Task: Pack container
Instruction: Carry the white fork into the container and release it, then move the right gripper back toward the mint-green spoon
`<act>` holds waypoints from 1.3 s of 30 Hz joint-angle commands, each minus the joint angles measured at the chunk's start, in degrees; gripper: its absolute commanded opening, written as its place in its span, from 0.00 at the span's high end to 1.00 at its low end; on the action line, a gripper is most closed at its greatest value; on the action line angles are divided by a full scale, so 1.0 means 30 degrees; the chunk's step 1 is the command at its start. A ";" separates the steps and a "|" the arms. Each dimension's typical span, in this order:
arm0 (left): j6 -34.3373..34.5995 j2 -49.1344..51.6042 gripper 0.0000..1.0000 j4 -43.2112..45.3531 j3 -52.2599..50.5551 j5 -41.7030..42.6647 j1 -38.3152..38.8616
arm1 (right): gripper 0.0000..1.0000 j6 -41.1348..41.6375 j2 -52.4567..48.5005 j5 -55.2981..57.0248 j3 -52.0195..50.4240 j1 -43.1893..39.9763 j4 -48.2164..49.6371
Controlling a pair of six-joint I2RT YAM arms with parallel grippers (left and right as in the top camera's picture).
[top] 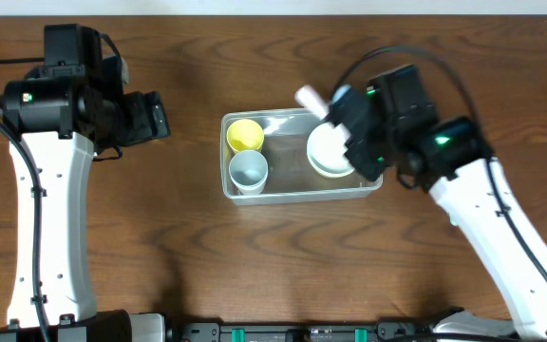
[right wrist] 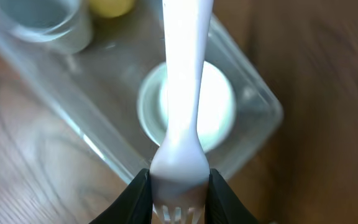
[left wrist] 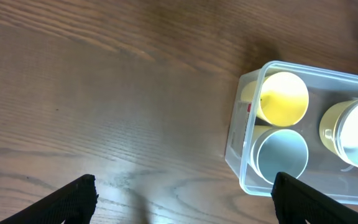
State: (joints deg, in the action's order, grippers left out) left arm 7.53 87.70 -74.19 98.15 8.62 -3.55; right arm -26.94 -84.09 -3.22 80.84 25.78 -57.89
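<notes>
We log the right gripper (right wrist: 179,200) pinching a fork (right wrist: 183,93) over the container's (top: 292,194) bowl (top: 327,147), yellow cup (top: 245,135) and blue cup (top: 248,170) alongside, and the left gripper (left wrist: 185,202) spread above the table (left wrist: 104,93).

Clear glossy plastic container (top: 297,193); smooth white plastic fork (right wrist: 182,81); matt wood-grain table (top: 254,266).

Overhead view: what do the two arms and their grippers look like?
The left arm and right arm have white links and black joint housings. Black cables loop along each, and small green lights glow on the housings. The left gripper and right gripper have black fingers.
</notes>
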 commanded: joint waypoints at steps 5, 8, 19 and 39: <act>0.0015 0.0102 0.09 -0.0138 -0.0146 -0.0095 -0.0066 | 0.99 -0.4918 -0.2586 -0.0648 -0.0474 0.0678 -0.0590; 0.0022 0.0102 0.10 -0.0138 -0.0146 -0.0095 -0.0066 | 0.99 -0.5195 -0.3963 -0.1399 -0.0481 0.0685 -0.1071; 0.0022 0.0102 0.10 -0.0197 -0.0146 -0.0102 -0.0066 | 0.90 -0.4976 -0.7278 -0.1443 -0.0481 0.0933 -0.1005; 0.0015 0.0102 0.10 -0.0270 -0.0146 -0.0240 -0.0066 | 0.15 0.4029 -0.2273 0.3993 0.2623 -0.1938 -0.0619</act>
State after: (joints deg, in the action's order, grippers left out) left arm 7.53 87.70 -74.65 98.15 8.60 -3.55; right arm -24.97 -96.62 2.61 85.93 24.60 -60.01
